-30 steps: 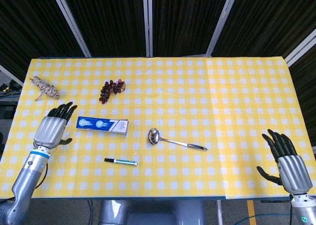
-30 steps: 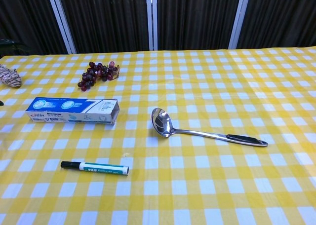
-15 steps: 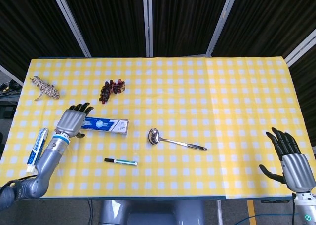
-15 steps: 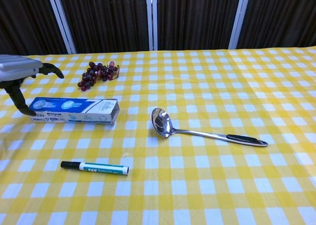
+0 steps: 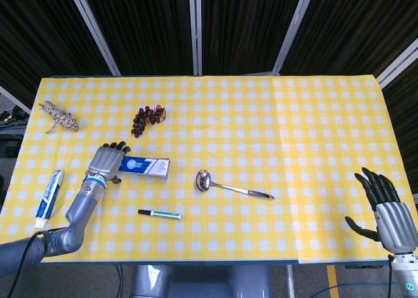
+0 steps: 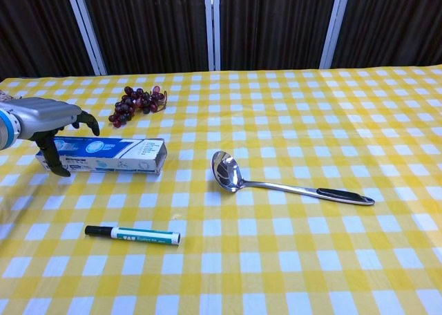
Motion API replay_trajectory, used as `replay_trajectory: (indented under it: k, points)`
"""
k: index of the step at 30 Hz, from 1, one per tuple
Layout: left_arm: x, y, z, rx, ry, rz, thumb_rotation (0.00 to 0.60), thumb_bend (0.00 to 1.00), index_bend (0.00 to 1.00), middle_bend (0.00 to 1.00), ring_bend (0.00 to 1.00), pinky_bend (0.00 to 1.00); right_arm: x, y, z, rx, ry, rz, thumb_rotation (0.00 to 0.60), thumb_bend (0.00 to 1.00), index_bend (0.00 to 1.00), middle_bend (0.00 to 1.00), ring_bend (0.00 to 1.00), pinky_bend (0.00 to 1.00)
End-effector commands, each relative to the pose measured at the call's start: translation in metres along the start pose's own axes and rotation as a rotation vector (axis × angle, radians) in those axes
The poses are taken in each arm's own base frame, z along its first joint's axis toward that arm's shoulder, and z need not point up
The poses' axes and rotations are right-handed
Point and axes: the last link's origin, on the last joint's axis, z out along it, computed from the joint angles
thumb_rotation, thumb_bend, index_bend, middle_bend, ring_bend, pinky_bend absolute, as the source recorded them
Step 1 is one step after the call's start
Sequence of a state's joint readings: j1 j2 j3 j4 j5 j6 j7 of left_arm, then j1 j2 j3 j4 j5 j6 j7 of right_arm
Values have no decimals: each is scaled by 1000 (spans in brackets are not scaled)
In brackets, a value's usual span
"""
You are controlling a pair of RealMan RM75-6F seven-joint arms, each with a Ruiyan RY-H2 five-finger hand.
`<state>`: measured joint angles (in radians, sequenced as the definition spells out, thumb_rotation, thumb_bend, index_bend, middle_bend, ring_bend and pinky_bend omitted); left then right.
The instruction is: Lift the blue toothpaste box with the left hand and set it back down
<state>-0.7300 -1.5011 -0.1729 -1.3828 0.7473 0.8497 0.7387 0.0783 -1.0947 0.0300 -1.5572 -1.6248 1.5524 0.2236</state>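
Observation:
The blue toothpaste box [image 5: 147,167] lies flat on the yellow checked table [image 5: 313,128], left of centre. My left hand [image 5: 106,161] arches over the box's left end. In the chest view the left hand [image 6: 43,117] has its thumb down the near side of the box [image 6: 114,155] and its fingers curved over the far side, spread apart. The box rests on the cloth. Whether the fingers touch it is unclear. My right hand [image 5: 385,210] is at the table's near right corner with its fingers apart, holding nothing.
A black-capped marker [image 5: 160,214] lies in front of the box. A steel ladle [image 5: 232,185] lies to its right. A bunch of grapes [image 5: 147,118] sits behind the box. At the left edge are a rope twist [image 5: 59,117] and a toothpaste tube [image 5: 49,193].
My left hand has moved right from the table's left edge onto the box's left end, uncovering the toothpaste tube. The right hand has shifted slightly to the right. The box has not moved.

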Motion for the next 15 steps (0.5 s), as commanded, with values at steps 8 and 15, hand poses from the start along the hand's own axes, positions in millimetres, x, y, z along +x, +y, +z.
replay_trajectory:
  k: [8,15]
  points:
    - [-8,10,9,26,82,-30,600,226,487,372,375,418,-1,-1,0,1,-2,-4,600,117,7,0,0,0]
    - [-11,12,8,19,122,-35,600,275,516,390,386,425,-2,-2,-1,6,0,-7,600,117,7,0,0,0]
